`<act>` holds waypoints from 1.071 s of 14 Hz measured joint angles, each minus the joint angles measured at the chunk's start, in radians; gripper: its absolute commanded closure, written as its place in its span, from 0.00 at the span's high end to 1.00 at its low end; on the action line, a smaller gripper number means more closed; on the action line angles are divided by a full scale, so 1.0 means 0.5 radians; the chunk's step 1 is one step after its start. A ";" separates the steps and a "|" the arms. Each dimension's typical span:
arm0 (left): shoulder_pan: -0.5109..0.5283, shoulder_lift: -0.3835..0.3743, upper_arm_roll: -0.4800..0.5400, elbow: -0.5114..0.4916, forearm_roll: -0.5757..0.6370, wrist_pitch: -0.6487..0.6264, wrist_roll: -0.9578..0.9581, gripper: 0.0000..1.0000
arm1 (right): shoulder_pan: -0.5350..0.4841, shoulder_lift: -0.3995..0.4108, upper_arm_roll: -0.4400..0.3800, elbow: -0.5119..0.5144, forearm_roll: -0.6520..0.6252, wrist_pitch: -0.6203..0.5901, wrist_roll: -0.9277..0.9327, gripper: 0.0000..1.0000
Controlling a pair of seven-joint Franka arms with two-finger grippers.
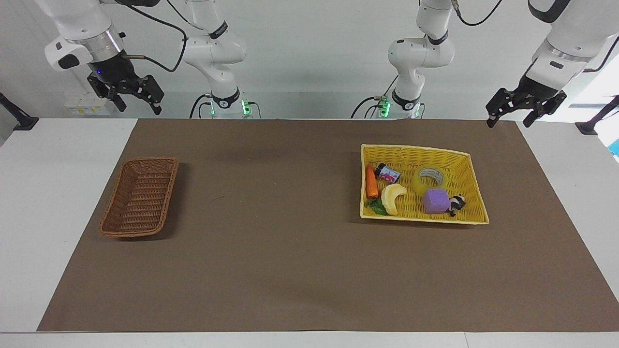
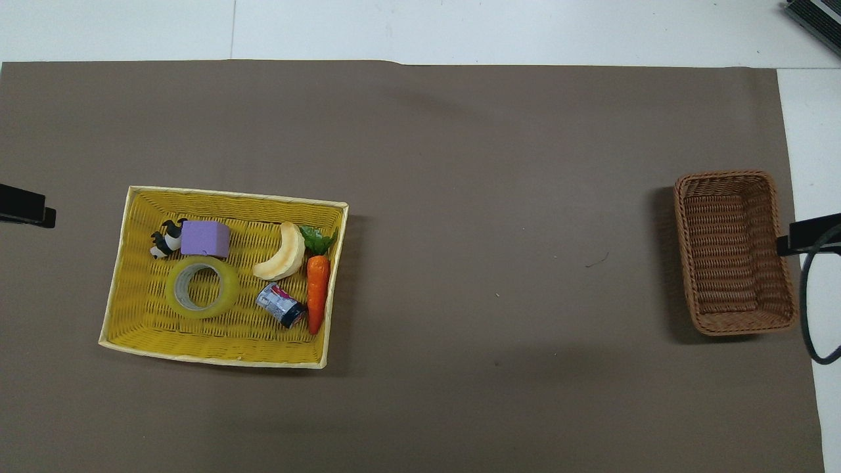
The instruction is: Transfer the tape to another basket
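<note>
Brown-covered worktop (image 1: 290, 270): tape (image 1: 430, 178) lies in yellow basket (image 1: 476, 193), apparently untouched; brown basket (image 1: 140, 197) empty; left tool (image 1: 524, 112) and right tool (image 1: 126, 95) spread, raised.

White table (image 1: 29, 203) under a brown mat (image 1: 290, 232)
Yellow basket (image 1: 476, 186) and brown wicker basket (image 1: 167, 193) sit well apart on it.

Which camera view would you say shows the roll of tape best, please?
The overhead view: the tape lies flat in the yellow basket and shows its whole ring and white core, nothing covering it. The facing view shows the tape slantwise as a flattened ring, next to the purple block.
</note>
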 measured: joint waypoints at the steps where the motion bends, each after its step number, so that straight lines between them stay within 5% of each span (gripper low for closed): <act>1: 0.000 0.000 0.001 -0.001 0.002 -0.006 0.000 1.00 | 0.003 0.000 0.001 0.000 0.000 0.000 0.000 1.00; 15: 0.000 0.000 0.003 -0.003 0.012 -0.034 0.000 1.00 | 0.004 0.000 0.002 0.000 0.000 0.000 0.000 1.00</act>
